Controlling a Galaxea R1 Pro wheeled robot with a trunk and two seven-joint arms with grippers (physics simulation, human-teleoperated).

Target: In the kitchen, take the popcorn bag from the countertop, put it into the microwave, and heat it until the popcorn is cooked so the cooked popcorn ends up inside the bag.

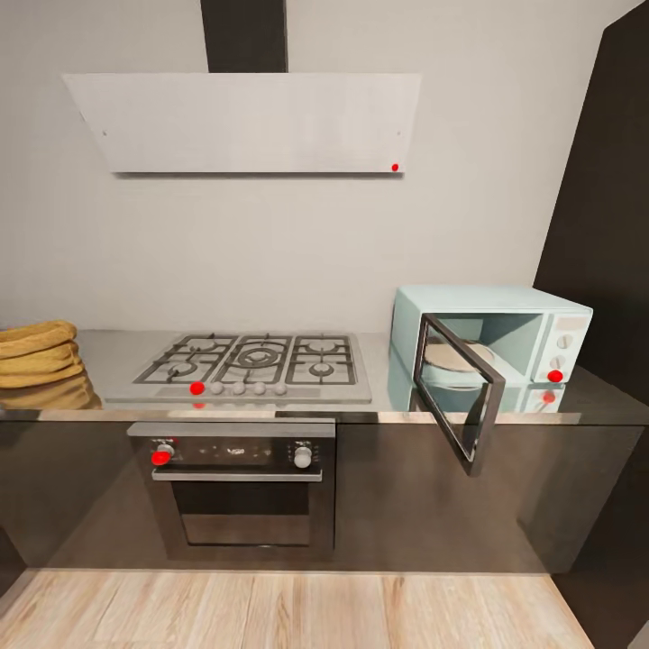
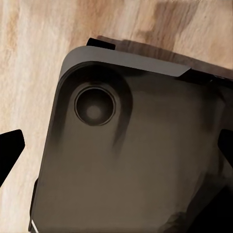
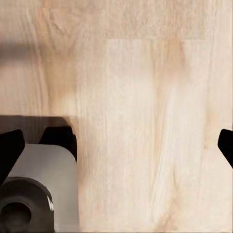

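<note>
With both my grippers open and hanging empty over the wood floor (image 3: 145,97), I should close in on the sack (image 1: 36,356) far left on the countertop (image 1: 108,361), since the microwave (image 1: 491,347) door already stands open.

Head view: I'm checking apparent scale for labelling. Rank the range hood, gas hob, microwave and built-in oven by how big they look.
1. range hood
2. gas hob and built-in oven: look alike in area, so unranked
3. microwave, counting the body without its open door

even, bright, soft renders; glossy countertop (image 1: 108,361) mirrors things; slight blur.
</note>
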